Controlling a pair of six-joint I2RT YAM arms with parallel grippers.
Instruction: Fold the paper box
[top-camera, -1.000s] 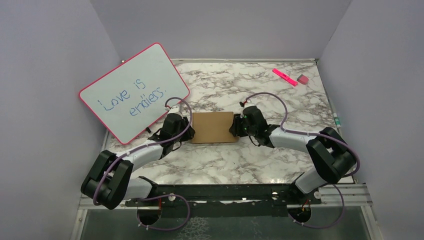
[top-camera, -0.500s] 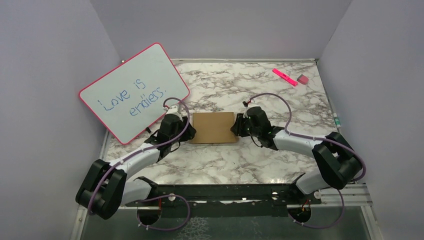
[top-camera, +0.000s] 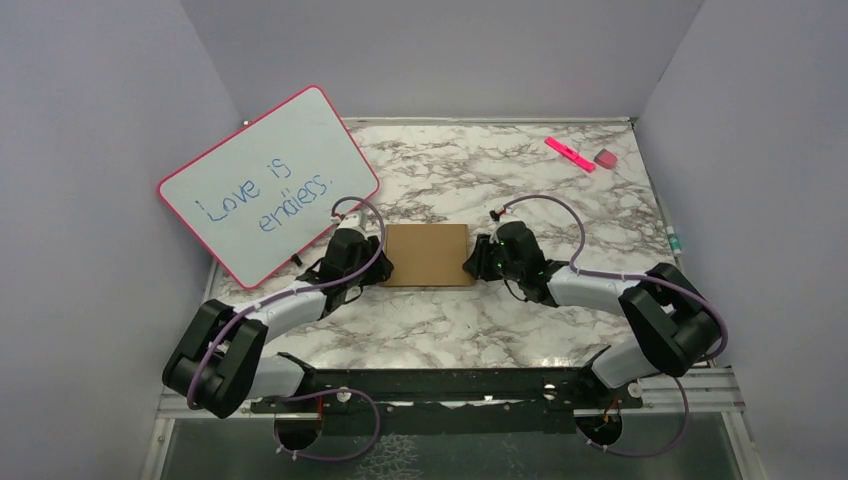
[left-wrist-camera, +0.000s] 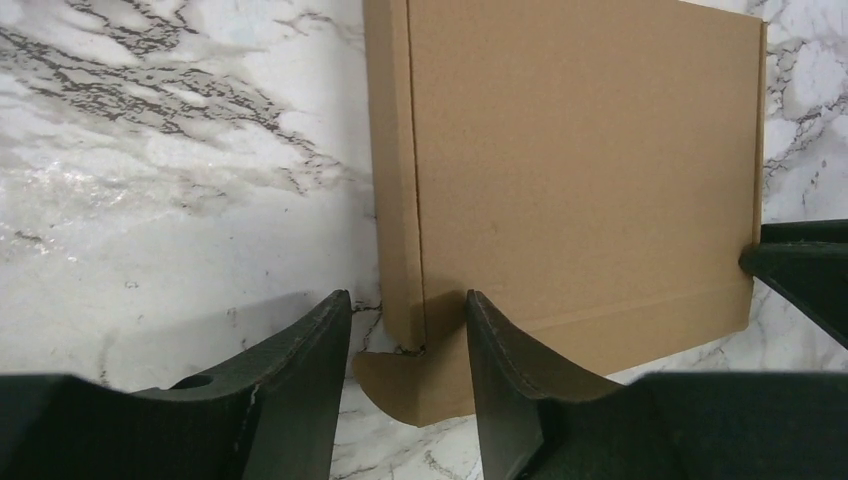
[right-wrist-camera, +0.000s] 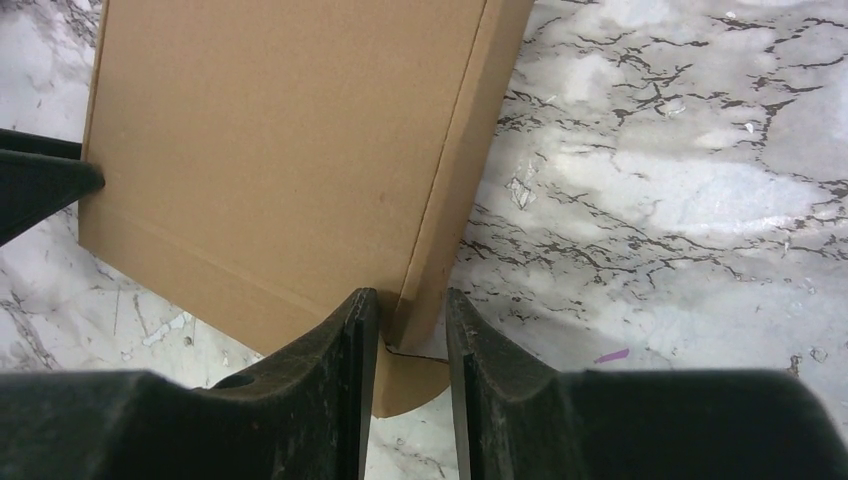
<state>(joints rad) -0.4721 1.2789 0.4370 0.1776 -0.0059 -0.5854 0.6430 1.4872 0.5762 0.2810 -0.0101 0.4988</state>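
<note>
Left gripper (left-wrist-camera: 405, 300): fingers partly apart, straddling the paper box (top-camera: 427, 254) at its left side wall, near corner; the outer finger stands clear of the cardboard.
Right gripper (right-wrist-camera: 410, 295): fingers narrow, closed snugly on the box's right side wall, near corner.
Paper box: lies flat with lid down on the marble table (top-camera: 480, 320), between both grippers.
Whiteboard (top-camera: 265, 185): left of the box, tilted.
Pink marker (top-camera: 569, 153): beyond the box, far right.

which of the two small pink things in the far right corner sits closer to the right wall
The short dull-pink block, not the long bright pink marker lying just left of it.
</note>
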